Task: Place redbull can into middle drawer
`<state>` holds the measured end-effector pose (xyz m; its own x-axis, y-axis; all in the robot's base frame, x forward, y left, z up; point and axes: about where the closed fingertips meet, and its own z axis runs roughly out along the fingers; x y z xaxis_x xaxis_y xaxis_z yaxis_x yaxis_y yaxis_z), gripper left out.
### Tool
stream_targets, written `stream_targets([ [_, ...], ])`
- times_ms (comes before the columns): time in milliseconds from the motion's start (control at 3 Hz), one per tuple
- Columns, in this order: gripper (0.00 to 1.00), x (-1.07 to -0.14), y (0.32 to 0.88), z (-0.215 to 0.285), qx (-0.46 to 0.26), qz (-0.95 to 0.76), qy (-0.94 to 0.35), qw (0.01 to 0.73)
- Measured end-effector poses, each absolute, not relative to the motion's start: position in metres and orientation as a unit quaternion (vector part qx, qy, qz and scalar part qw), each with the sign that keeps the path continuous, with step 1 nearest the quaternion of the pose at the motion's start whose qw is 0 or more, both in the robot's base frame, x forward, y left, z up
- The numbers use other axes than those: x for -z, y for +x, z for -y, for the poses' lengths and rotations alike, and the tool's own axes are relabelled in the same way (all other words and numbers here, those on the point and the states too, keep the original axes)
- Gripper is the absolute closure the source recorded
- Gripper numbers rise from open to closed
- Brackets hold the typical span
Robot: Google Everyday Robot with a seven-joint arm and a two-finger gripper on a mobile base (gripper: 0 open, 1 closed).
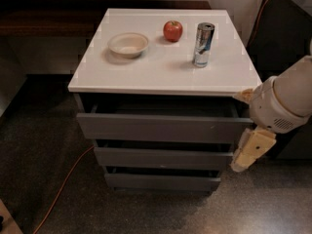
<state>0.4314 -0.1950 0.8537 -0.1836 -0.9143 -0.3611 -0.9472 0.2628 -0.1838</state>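
Observation:
The redbull can [203,45] stands upright on the right part of the white cabinet top [146,74], with nothing touching it. Below the top are three dark grey drawer fronts. The middle drawer [163,158] is the second one down, and its front stands a little forward of the bottom one. My gripper [249,151] hangs from the bulky white arm at the cabinet's right side. It is roughly level with the can, well apart from it, and holds nothing that I can see.
A red apple [172,30] and a shallow white bowl [128,44] sit on the top, left of the can. The tall top drawer [161,127] juts out slightly. An orange cable [63,186] runs over the dark floor at the left. Dark furniture stands to the right.

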Motion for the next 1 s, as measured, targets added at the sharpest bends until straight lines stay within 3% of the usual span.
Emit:
stream_targets([
  [1000, 0.0, -0.797, 0.473, 0.182, -0.032, -0.75, -0.613, 0.248],
])
